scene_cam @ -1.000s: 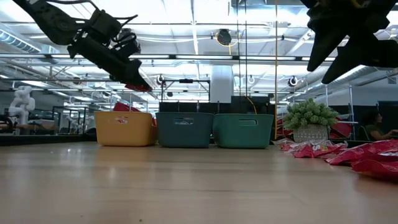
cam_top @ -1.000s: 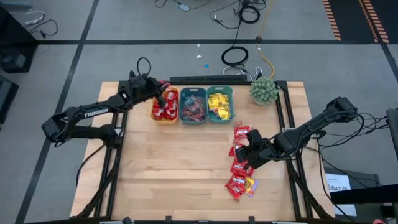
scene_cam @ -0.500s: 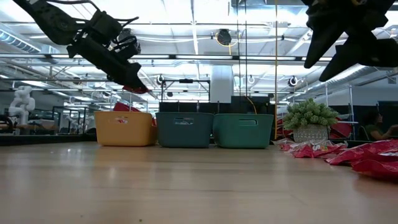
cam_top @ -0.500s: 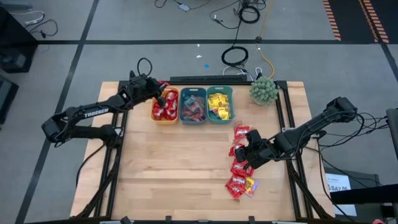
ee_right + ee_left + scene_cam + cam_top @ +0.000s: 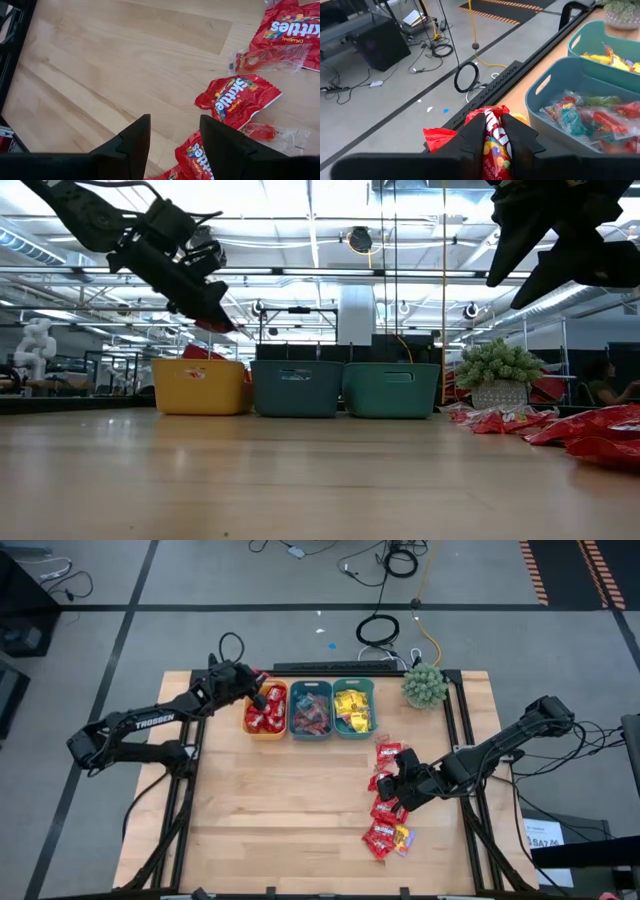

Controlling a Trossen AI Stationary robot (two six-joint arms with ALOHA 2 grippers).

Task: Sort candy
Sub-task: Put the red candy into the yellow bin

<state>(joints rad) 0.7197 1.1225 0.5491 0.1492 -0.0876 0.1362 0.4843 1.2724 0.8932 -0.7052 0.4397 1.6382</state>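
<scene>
High view: my left claw [image 5: 262,698] sits over the orange bin [image 5: 265,725], at its far rim. My right claw [image 5: 397,783] hangs above the loose candy [image 5: 385,810] strewn on the table [image 5: 290,810]; the red packets lie directly under it and to both sides.

Low view: left claw [image 5: 212,316] is raised above the orange bin [image 5: 200,386], a red packet [image 5: 216,325] showing at its tip. Right claw sits high, above the candy [image 5: 590,430].

Left wrist view: my fingers [image 5: 520,135] are clamped on the red packet [image 5: 494,140]. The blue bin [image 5: 580,115] of mixed sweets lies just beside.

Right wrist view: my fingers [image 5: 132,140] stand apart, holding nothing. Red packets [image 5: 235,97] and clear-wrapped pieces [image 5: 267,60] lie ahead on the wood.
</scene>
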